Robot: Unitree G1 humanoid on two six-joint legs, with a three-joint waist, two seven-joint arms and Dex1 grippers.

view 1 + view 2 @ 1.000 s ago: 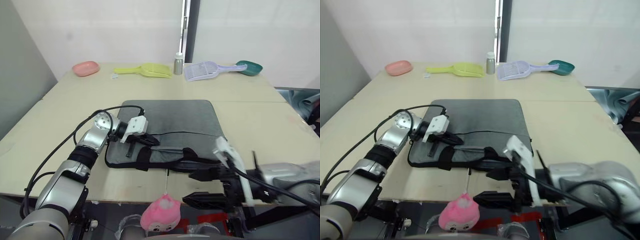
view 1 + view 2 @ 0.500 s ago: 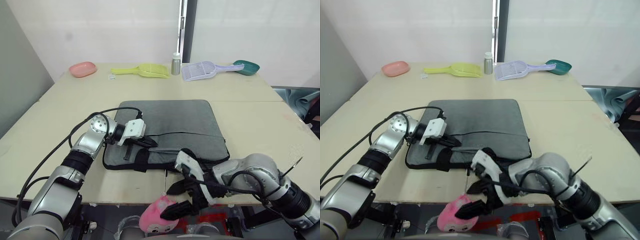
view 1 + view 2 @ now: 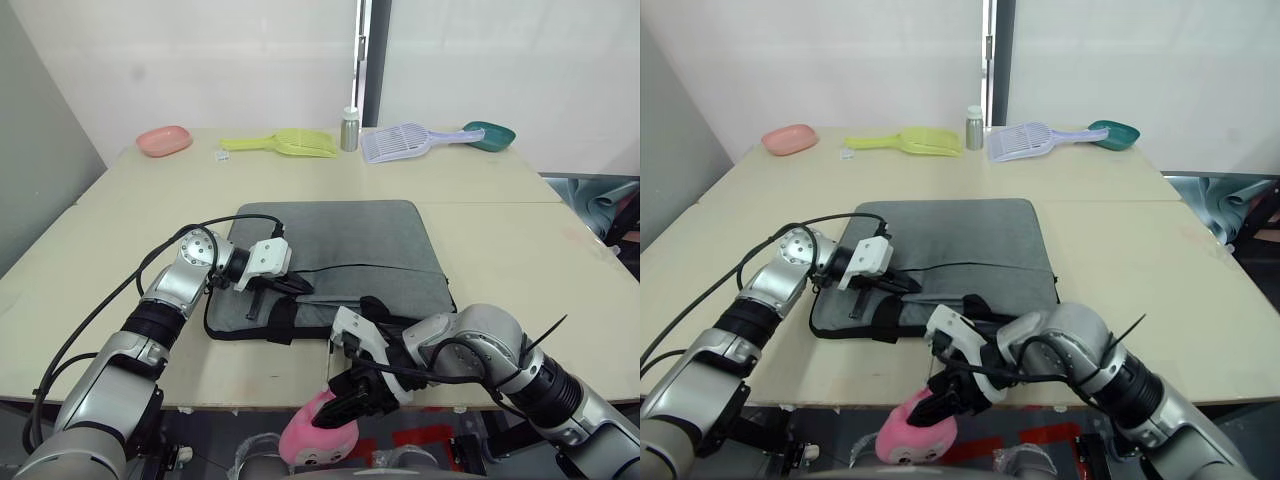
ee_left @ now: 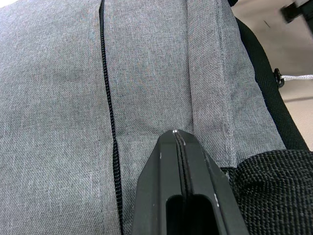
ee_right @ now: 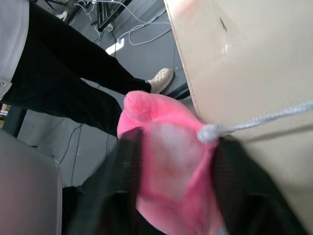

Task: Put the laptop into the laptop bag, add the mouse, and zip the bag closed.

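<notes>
The right gripper (image 3: 345,405) hangs just past the near edge of the pale wooden table (image 3: 520,240), its two black fingers (image 5: 126,161) closed on either side of a fluffy pink plush toy (image 5: 168,181), which dangles below the table edge on a thin grey-white cord (image 5: 274,117) running up toward the bag. The left gripper (image 3: 290,284) lies on the near-left part of the flat grey fabric laptop bag (image 3: 350,245), its black fingers (image 4: 183,191) pressed together with no gap, flat against the cloth just beside the black zip (image 4: 108,98) and close to one of the black woven strap handles (image 4: 266,196); whether anything is pinched between them cannot be told. The bag lies flat at the middle of the table, its handles (image 3: 285,318) toward the near edge. Along the far edge stand a pink oval dish (image 3: 165,139), a yellow-green plastic scoop (image 3: 285,143), a small silver metal bottle (image 3: 349,129), a pale lilac slotted scoop (image 3: 405,142) and a teal dish (image 3: 491,135). In the right wrist view, a person's dark trouser leg and pale shoe (image 5: 159,78) show on the floor below.
</notes>
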